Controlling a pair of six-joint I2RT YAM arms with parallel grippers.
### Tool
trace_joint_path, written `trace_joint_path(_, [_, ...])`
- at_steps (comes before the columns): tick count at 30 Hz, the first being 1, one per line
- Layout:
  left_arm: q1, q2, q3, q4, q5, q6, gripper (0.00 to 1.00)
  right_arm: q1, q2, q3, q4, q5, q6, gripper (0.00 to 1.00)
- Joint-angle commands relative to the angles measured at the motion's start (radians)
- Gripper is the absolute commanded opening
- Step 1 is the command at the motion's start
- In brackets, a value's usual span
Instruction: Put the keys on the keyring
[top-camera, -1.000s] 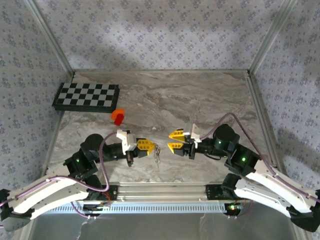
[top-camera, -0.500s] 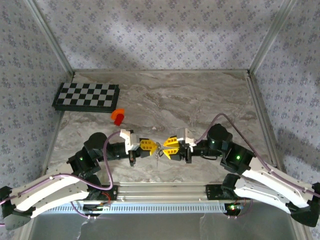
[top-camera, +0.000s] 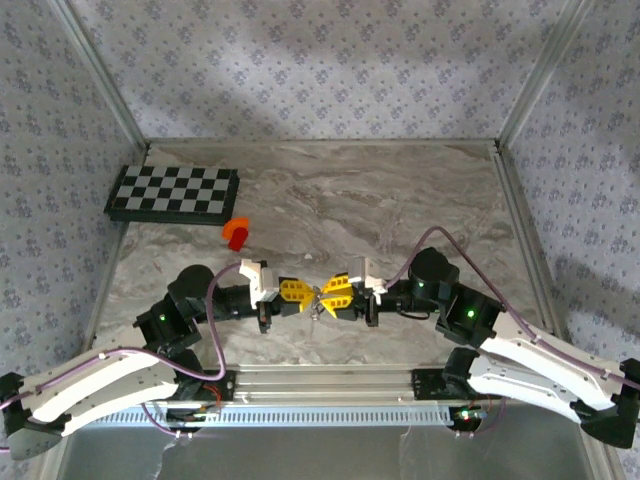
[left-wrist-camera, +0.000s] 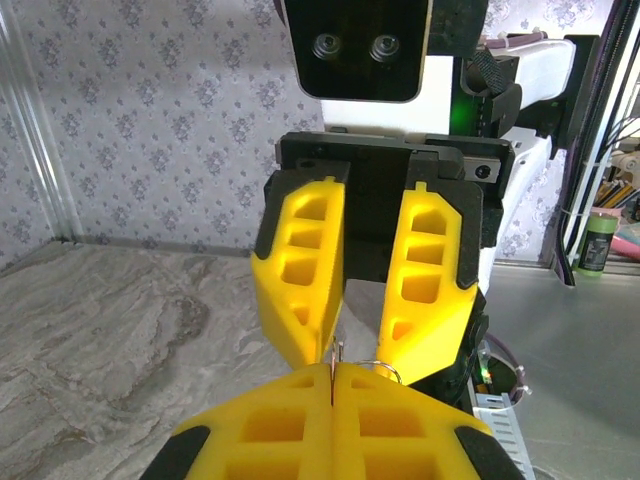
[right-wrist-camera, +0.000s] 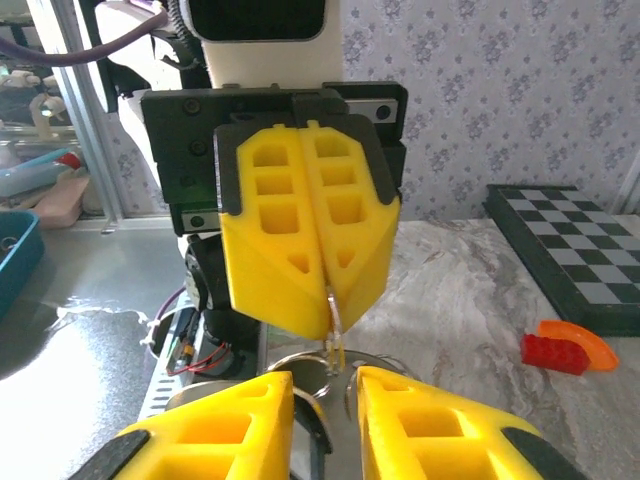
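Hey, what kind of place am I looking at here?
Likely a robotics lab test cell: a left arm and right arm mounted at an aluminium rail, a marble-look table boxed in by floral-print panels, and a checkerboard.

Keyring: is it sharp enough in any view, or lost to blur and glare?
Top external: a soft, tiny speck, keyring barely readable. Left wrist: thin wire in focus, only an arc showing. Right wrist: close up, wire blurred, bright glints on it.
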Motion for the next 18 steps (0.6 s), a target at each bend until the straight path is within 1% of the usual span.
trace_joint_path(1, [0.000,-0.020,0.016,0.050,0.029,0.001,0.00,0.005,-0.023,0.021,0.035,0.032,-0.013,0.27])
trace_joint_path(4, [0.000,-0.015,0.019,0.050,0.032,0.001,0.00,0.006,-0.024,0.019,0.041,0.036,-0.015,0.27])
trace_joint_path(18, [0.000,0.015,0.041,0.040,0.040,0.004,0.00,0.007,-0.006,0.022,0.042,0.013,-0.022,0.19])
